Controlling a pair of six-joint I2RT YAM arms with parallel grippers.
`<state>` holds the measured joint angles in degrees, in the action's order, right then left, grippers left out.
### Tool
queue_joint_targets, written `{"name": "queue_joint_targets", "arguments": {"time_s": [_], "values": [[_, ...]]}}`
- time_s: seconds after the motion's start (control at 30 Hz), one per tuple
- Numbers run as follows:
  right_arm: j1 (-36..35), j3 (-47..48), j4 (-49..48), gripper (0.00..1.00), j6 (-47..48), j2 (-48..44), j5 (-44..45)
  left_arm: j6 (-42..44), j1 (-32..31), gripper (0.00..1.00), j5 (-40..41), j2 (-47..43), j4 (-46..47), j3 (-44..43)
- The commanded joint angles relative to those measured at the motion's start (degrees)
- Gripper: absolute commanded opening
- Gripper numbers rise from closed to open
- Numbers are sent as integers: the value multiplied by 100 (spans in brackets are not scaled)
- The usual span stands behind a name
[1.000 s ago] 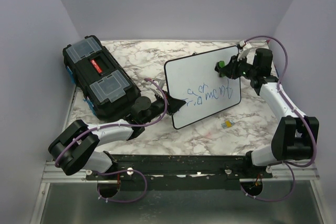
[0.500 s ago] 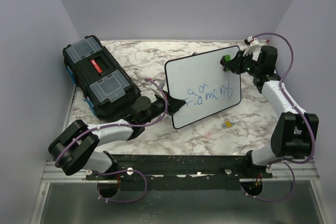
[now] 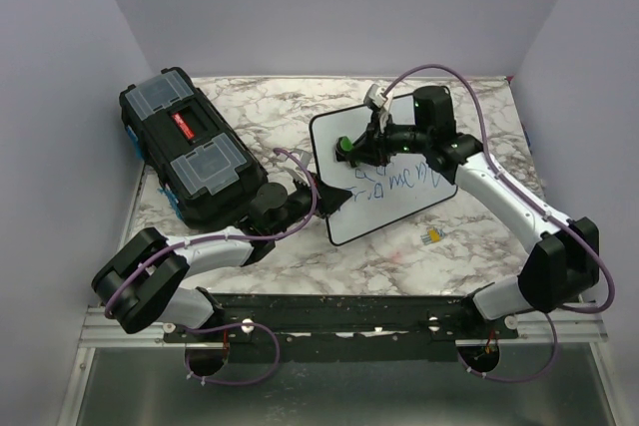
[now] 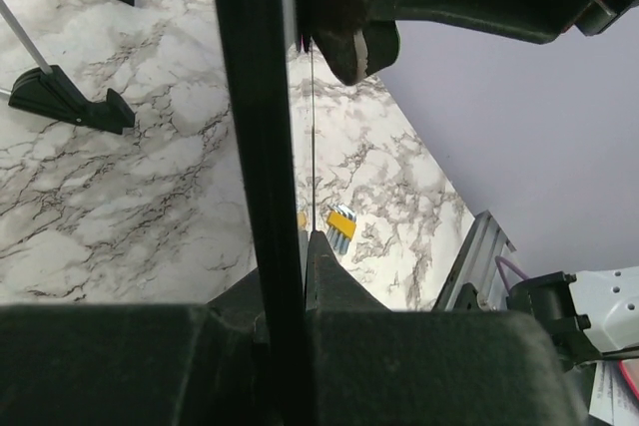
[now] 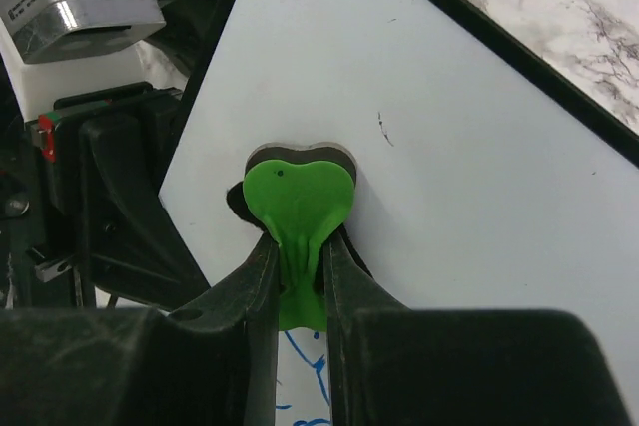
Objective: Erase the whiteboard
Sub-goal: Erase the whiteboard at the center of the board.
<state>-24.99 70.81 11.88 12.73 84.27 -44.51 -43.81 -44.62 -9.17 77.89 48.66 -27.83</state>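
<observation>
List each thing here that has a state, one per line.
whiteboard: blue writing unerased, one edge clamped
green eraser: gripped, touching the board above the writing
toolbox: lid closed
left gripper: jaws shut on whiteboard
right gripper: jaws shut on green eraser

Right arm (image 3: 494, 187) covered part of the blue writing (image 3: 377, 187). Small yellow thing (image 3: 432, 236) on table (image 3: 479, 241) was too tiny to identify. Left gripper's (image 3: 324, 197) back finger hid behind whiteboard (image 3: 384, 214).
</observation>
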Motion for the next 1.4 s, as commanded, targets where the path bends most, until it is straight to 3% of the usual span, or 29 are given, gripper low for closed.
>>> {"name": "queue_joint_targets", "arguments": {"time_s": [0.0, 0.1, 0.37, 0.53, 0.7, 0.8, 1.0, 1.13, 1.2, 1.27, 1.37], "values": [[-46, -335, 252, 1, 50, -264, 605, 620, -157, 0, -593, -176, 427, -280], [344, -585, -23, 1, -105, -456, 1192, 637, -154, 0, -599, -191, 407, -284], [2813, -752, -955, 1, -813, 8, 1318, 628, -152, 0, -617, -199, 398, -299], [3360, -482, -1077, 1, -834, 583, 1346, 655, -153, 0, -586, -239, 394, -274], [3226, -515, -1043, 1, -958, 537, 229, 629, -153, 0, -603, -186, 419, -301], [2765, -612, -995, 1, -978, 235, -77, 628, -159, 0, -605, -184, 422, -306], [991, -670, -646, 1, -816, -447, -11, 604, -157, 0, -592, -169, 407, -335], [-34, -561, -368, 1, -725, -409, 178, 593, -162, 0, -586, -176, 382, -358], [-85, -484, -335, 0, -815, -313, 348, 609, -169, 0, -555, -211, 348, -343], [-57, -460, -319, 1, -755, -318, 1053, 628, -171, 0, -529, -254, 330, -311], [452, -565, -586, 1, -973, -420, 1646, 648, -171, 0, -517, -283, 310, -292]]}}
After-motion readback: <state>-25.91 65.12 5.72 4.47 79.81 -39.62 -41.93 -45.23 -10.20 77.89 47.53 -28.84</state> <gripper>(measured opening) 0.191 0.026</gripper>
